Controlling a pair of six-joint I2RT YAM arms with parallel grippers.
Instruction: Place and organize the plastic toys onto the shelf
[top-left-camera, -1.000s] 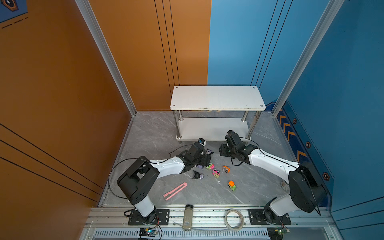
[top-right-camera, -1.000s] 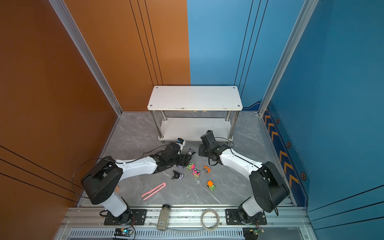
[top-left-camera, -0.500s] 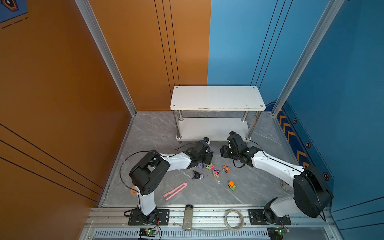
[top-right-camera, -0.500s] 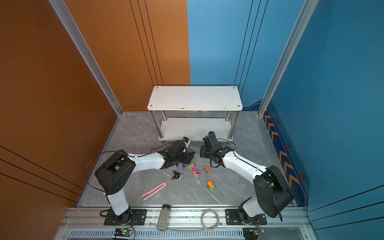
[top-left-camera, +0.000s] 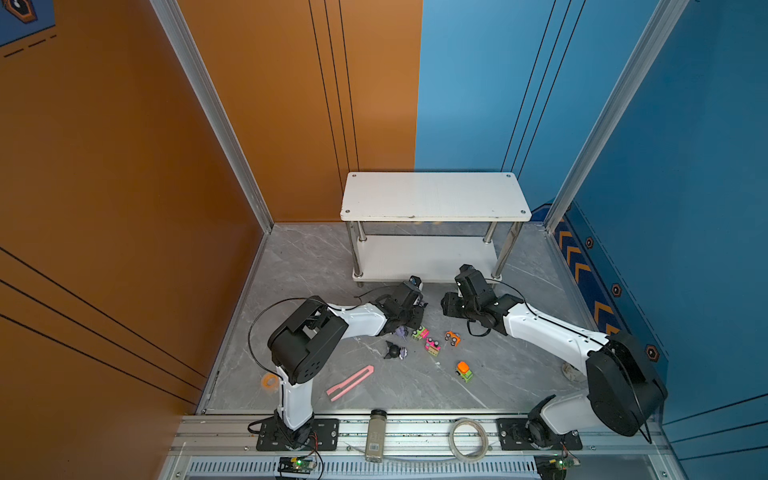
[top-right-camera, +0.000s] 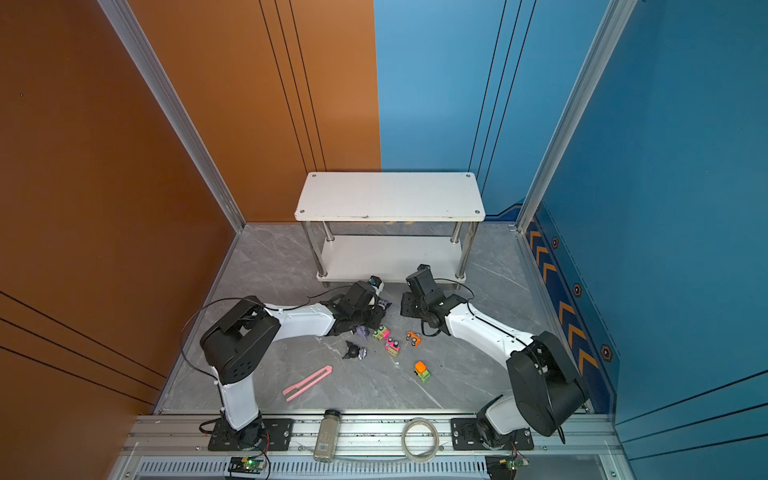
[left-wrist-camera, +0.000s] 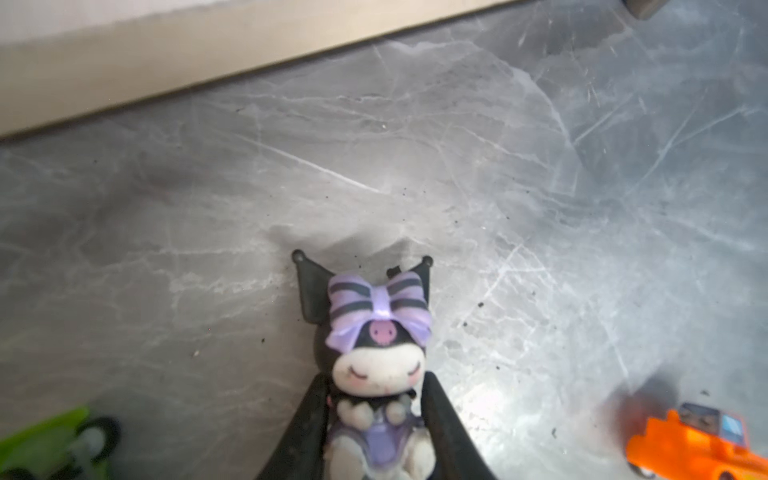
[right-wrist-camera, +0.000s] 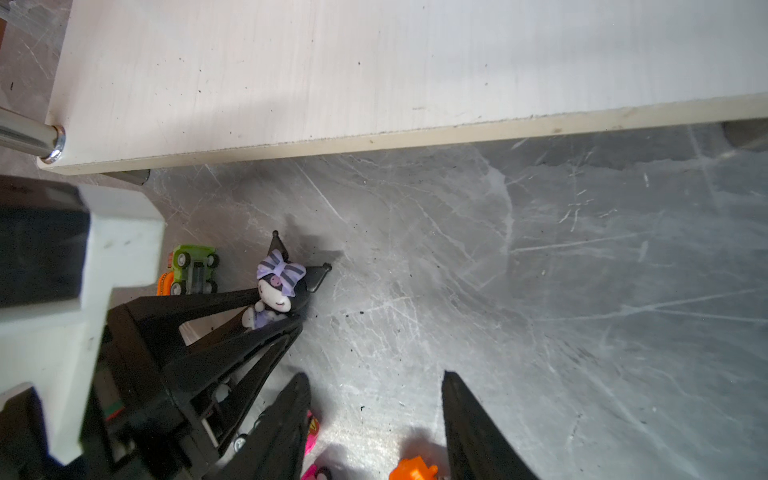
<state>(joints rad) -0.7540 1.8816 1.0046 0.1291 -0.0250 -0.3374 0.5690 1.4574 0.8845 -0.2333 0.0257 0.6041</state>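
Note:
My left gripper (left-wrist-camera: 376, 384) is shut on a figurine (left-wrist-camera: 380, 361) with black pointed ears and a purple bow, gripped at its body. It sits low at the floor just in front of the shelf (top-left-camera: 434, 195), whose lower tier (right-wrist-camera: 374, 70) is bare. In the right wrist view the figurine (right-wrist-camera: 276, 291) juts from the left fingers. My right gripper (right-wrist-camera: 374, 376) stands open with nothing held between its fingers, a little right of the left gripper (top-left-camera: 415, 309). Loose on the floor lie another purple figurine (top-left-camera: 401, 331), a black one (top-left-camera: 395, 351) and several neon cars (top-left-camera: 432, 345).
A pink strip (top-left-camera: 350, 382) lies on the floor at the front left. A grey bottle (top-left-camera: 376, 434) and a coil of tube (top-left-camera: 467, 438) rest on the front rail. An orange ring (top-left-camera: 270, 380) lies by the left wall. Chrome shelf legs (top-left-camera: 509, 249) stand close behind my right gripper.
My left arm has reached further toward the shelf and its gripper has closed on the bow figurine. The right gripper has shifted slightly and stays open.

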